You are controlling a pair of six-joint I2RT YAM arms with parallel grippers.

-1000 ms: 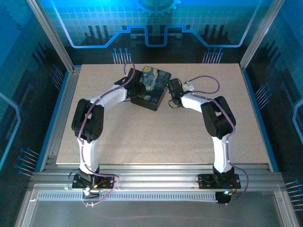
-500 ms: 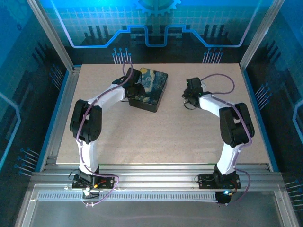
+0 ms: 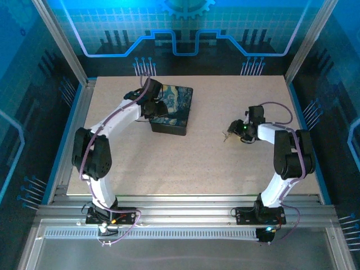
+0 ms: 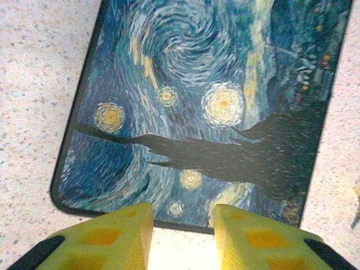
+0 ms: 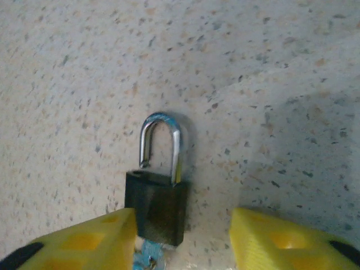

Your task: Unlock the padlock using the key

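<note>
A black padlock (image 5: 157, 205) with a silver shackle (image 5: 163, 143) lies flat on the speckled table. The shackle's left leg ends just above the body, out of its hole. A bluish key (image 5: 147, 256) sticks out of the lock's bottom end, mostly cut off by the frame edge. My right gripper (image 5: 183, 239) is open around the lock, and its left finger (image 5: 90, 242) is right beside the body. From above, the padlock (image 3: 227, 135) sits right of centre at the right gripper (image 3: 236, 130). My left gripper (image 4: 183, 225) is open and holds nothing, at the near edge of the box.
A flat black box (image 3: 174, 104) with a starry-night print on its lid (image 4: 214, 84) sits at the back left of the table (image 3: 185, 163), with the left gripper (image 3: 153, 107) at its left side. Metal rails frame the table.
My right gripper has swung from beside the box out to the right and toward the front, and opened. The left gripper and the box have shifted and turned slightly to the left.
</note>
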